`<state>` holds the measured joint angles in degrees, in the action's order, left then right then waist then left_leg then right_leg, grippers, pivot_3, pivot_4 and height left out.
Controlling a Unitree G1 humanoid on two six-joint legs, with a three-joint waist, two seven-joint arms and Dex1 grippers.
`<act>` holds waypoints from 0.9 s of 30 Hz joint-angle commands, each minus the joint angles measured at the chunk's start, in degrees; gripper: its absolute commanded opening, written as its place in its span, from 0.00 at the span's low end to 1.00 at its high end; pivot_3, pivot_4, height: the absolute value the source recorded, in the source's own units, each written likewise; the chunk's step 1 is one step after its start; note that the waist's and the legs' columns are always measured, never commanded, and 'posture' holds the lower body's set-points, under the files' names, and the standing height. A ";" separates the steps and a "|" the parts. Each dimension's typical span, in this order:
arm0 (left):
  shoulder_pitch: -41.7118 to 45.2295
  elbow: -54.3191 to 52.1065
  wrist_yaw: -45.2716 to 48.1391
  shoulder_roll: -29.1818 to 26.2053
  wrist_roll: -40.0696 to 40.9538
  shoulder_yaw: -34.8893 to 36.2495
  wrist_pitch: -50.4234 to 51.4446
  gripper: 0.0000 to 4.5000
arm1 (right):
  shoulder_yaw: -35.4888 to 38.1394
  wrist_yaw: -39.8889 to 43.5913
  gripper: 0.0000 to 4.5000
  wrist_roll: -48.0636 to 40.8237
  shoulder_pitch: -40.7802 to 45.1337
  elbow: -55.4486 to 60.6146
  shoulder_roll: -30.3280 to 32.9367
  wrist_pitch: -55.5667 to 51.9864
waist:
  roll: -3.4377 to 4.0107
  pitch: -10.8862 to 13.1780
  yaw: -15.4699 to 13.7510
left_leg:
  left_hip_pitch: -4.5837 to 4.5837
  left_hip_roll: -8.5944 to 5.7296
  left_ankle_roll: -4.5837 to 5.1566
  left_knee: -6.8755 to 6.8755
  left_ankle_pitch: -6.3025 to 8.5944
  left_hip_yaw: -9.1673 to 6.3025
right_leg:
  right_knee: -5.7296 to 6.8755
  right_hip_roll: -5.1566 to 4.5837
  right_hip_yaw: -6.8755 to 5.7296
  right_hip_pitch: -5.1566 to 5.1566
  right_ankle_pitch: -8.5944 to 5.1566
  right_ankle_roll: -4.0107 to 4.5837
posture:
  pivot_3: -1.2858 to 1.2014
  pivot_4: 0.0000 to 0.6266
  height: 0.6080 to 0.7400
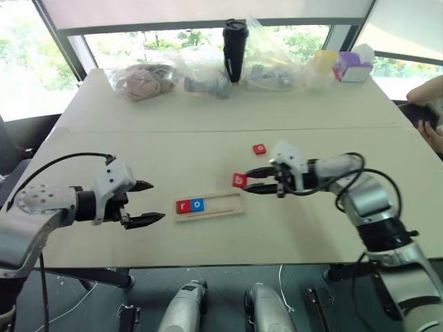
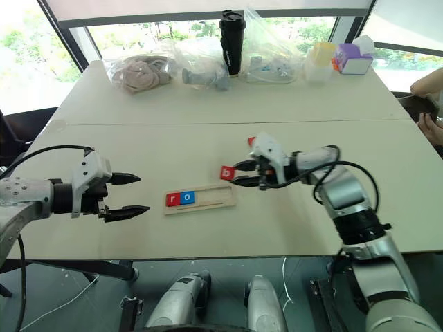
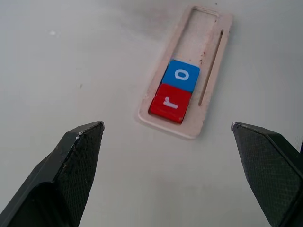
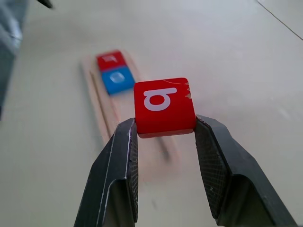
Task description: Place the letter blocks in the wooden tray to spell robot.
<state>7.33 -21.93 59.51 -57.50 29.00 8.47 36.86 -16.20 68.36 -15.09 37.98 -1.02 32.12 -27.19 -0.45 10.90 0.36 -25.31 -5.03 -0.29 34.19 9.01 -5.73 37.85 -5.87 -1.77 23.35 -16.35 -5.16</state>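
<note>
The wooden tray (image 1: 225,203) lies on the table in front of me. A red block with r (image 1: 183,205) and a blue block with o (image 1: 197,204) sit side by side at its left end. My right gripper (image 1: 249,181) is shut on a red block with b (image 4: 163,106), held by its edges above the table just beyond the tray's right end. Another red letter block (image 1: 259,149) lies on the table farther back. My left gripper (image 1: 149,202) hangs open and empty to the left of the tray, pointing toward it.
Along the table's far edge stand clear plastic bags (image 1: 142,79), a black bottle (image 1: 234,48), a yellow-lidded container (image 1: 320,66) and a purple tissue box (image 1: 354,68). A person's hand (image 1: 429,114) is at the right edge.
</note>
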 commanded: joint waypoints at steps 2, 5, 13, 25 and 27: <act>-0.48 -3.28 -0.91 -0.65 0.56 2.34 0.27 1.00 | -5.78 1.26 0.25 5.17 2.93 -6.74 -2.50 4.01 | -0.01 0.00 -0.19 | -0.01 -0.04 -0.02 0.03 0.02 -0.01 | -0.18 0.00 0.00 0.07 -0.01 0.03 | 0.52 0.24 1.00; -1.51 -4.78 -2.05 -0.23 0.79 2.62 0.92 1.00 | -7.97 2.54 0.25 6.96 4.32 -9.77 -4.07 5.82 | -0.01 0.00 0.18 | 0.00 -0.05 -0.10 0.04 0.06 0.00 | -0.28 0.02 0.01 0.04 0.06 -0.01 | 0.52 0.24 1.00; -2.98 -7.67 -4.97 1.50 1.91 2.93 2.64 1.00 | -9.31 3.19 0.25 9.69 5.56 -13.66 -6.77 8.51 | -0.01 0.00 0.49 | 0.01 0.02 -0.08 -0.04 -0.02 0.01 | 0.13 0.08 0.04 0.07 0.14 -0.15 | 0.52 0.24 1.00; -1.63 -7.55 -6.75 2.97 2.09 1.30 2.70 1.00 | -8.59 1.71 0.25 12.40 7.97 -19.67 -9.99 11.40 | 0.00 -0.01 0.49 | 0.04 0.03 -0.14 -0.01 -0.06 0.01 | 0.16 0.23 0.08 0.05 0.14 -0.14 | 0.52 0.24 1.00; -1.34 -7.38 -6.91 3.16 2.01 1.00 2.61 1.00 | -8.63 1.63 0.25 12.61 8.28 -20.18 -10.42 11.69 | 0.00 -0.01 0.49 | 0.04 0.03 -0.14 -0.01 -0.06 0.01 | 0.16 0.24 0.08 0.05 0.14 -0.14 | 0.52 0.24 1.00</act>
<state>5.25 -28.30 52.76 -54.37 30.68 9.61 39.72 -25.71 70.10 -2.61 45.12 -21.24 22.22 -16.25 -0.45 10.89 0.85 -25.27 -5.00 -0.43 34.18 8.94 -5.72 38.01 -5.62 -1.69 23.40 -16.21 -5.30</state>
